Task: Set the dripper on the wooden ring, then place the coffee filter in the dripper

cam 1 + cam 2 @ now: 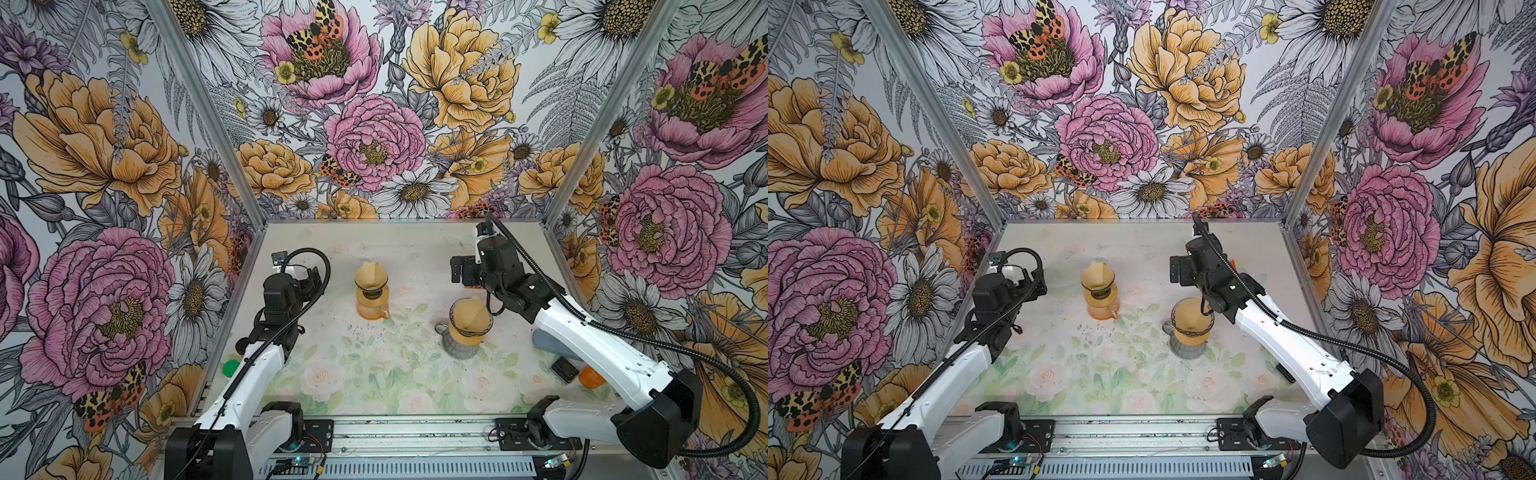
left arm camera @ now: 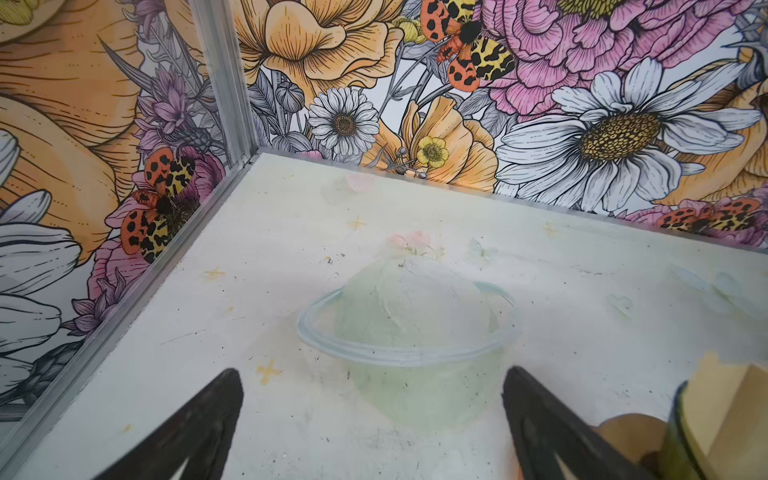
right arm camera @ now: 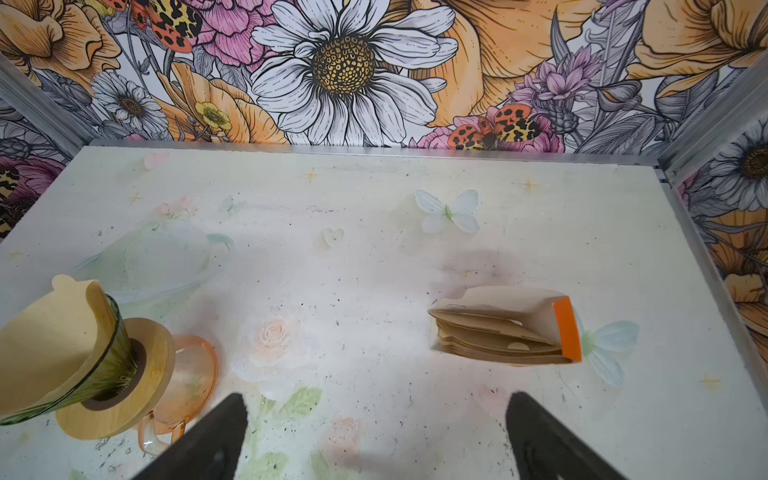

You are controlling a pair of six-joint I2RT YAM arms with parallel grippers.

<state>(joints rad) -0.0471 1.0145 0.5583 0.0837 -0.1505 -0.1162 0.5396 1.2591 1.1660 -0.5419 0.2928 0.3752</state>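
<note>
Evidently left gripper (image 2: 372,371) and right gripper (image 3: 377,395) gape empty; an apparently opened filter pack (image 3: 505,328) lies nearby.

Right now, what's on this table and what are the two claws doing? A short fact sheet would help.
left gripper: open, empty, above the table
right gripper: open, empty, facing the filter pack
green dripper: sits on the orange carafe, paper filter inside
second dripper: sits on the grey carafe, second filter inside
filter pack: lying on the table, apart from both drippers
task: both drippers already hold a filter
</note>
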